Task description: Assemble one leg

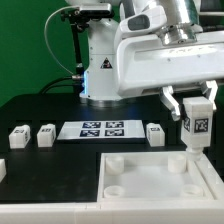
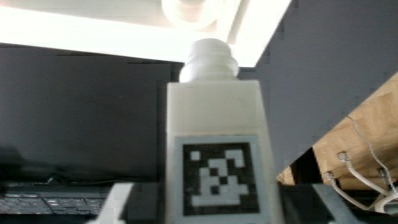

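Note:
My gripper (image 1: 196,112) is shut on a leg (image 1: 196,124), a small white post with a black-and-white tag on its face. It hangs upright just above the near right corner of the large white tray (image 1: 140,180). In the wrist view the held leg (image 2: 215,140) fills the middle, tag toward the camera and round peg at its far end. Three more legs lie on the black table: two at the exterior view's left (image 1: 18,136) (image 1: 45,135) and one right of the marker board (image 1: 155,134).
The marker board (image 1: 101,130) lies flat behind the tray. The robot base (image 1: 100,70) stands at the back. The tray has round corner sockets (image 1: 118,163).

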You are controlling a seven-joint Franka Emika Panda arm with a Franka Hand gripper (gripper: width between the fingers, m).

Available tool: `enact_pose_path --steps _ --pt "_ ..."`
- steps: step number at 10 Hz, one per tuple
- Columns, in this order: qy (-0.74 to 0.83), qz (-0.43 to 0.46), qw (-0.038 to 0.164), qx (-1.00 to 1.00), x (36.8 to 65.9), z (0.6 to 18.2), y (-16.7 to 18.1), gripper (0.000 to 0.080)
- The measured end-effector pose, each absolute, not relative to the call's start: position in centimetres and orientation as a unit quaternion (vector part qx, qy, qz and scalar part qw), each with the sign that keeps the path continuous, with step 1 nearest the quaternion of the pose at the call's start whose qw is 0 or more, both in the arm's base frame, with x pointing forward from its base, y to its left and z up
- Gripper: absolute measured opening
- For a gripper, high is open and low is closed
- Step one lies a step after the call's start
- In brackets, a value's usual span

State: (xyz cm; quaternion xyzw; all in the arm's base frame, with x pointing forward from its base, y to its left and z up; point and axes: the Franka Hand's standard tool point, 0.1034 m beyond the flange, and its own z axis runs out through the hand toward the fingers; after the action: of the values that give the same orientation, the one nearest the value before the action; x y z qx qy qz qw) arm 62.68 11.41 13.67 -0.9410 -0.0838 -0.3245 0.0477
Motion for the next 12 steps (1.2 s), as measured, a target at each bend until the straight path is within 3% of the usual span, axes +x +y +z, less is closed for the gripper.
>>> enact_pose_path --steps 7,12 --pt "-0.084 -0.305 0.045 -0.948 62.6 9.2 10.6 0.0292" --pt "-0.085 -0.299 0.046 -0.949 62.3 8.1 10.9 0.0292"
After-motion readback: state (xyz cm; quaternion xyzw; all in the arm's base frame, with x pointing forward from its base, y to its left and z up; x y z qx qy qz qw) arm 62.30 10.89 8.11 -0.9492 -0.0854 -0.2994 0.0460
